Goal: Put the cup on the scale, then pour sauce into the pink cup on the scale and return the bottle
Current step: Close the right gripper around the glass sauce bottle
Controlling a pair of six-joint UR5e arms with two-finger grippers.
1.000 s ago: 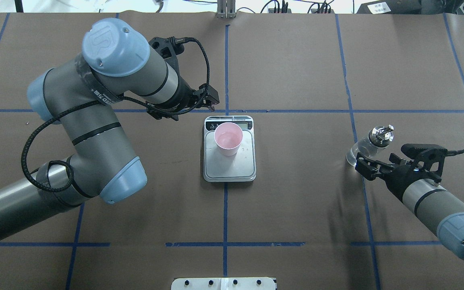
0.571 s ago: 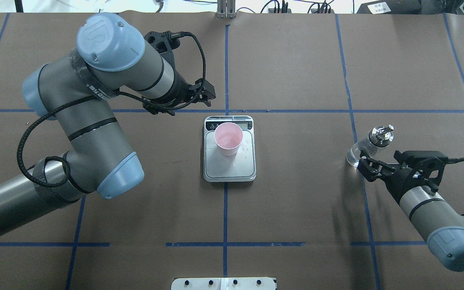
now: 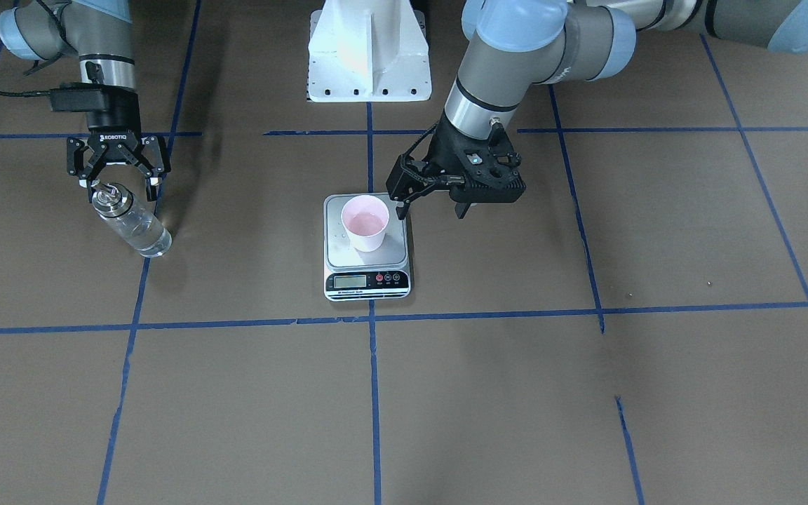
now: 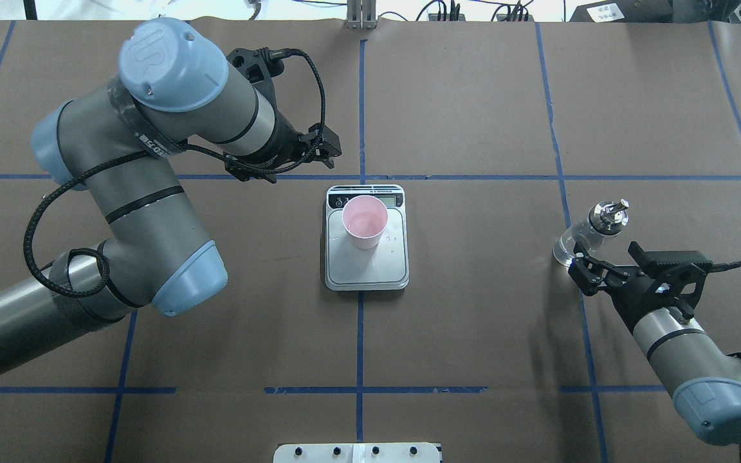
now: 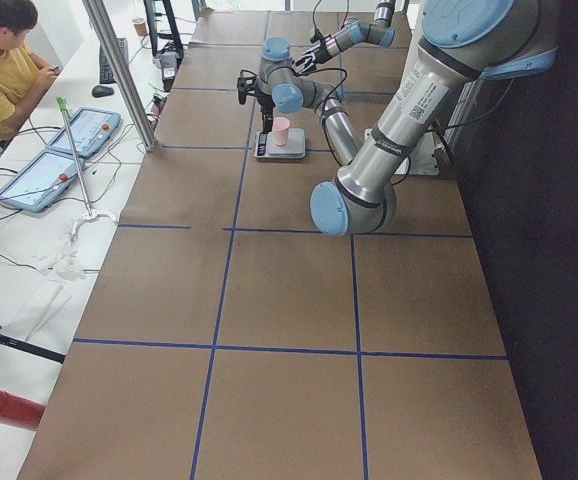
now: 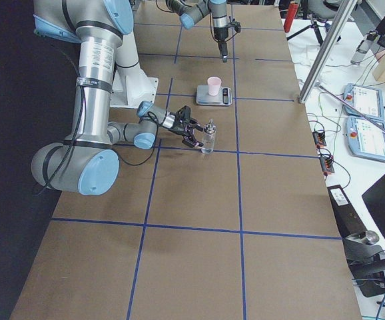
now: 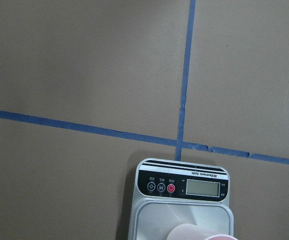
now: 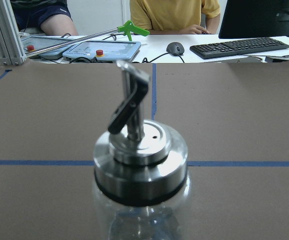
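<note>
The pink cup stands upright on the silver scale at the table's middle. The clear bottle with its silver spout cap stands on the table at the robot's right, held by nothing. My right gripper is open just behind it, on the robot's side, its fingers apart from the glass. My left gripper hangs open and empty above the table, off the scale's display end. The left wrist view shows the scale's display and the cup's rim.
The white robot base is at the near side. Blue tape lines grid the brown table. Beyond the far edge, a person sits at a white bench with tablets and a keyboard. A metal post stands at that edge.
My left arm has barely moved and still hangs near the scale. My right gripper has stayed close to the bottle. Bottle, cup and scale have stayed put.
</note>
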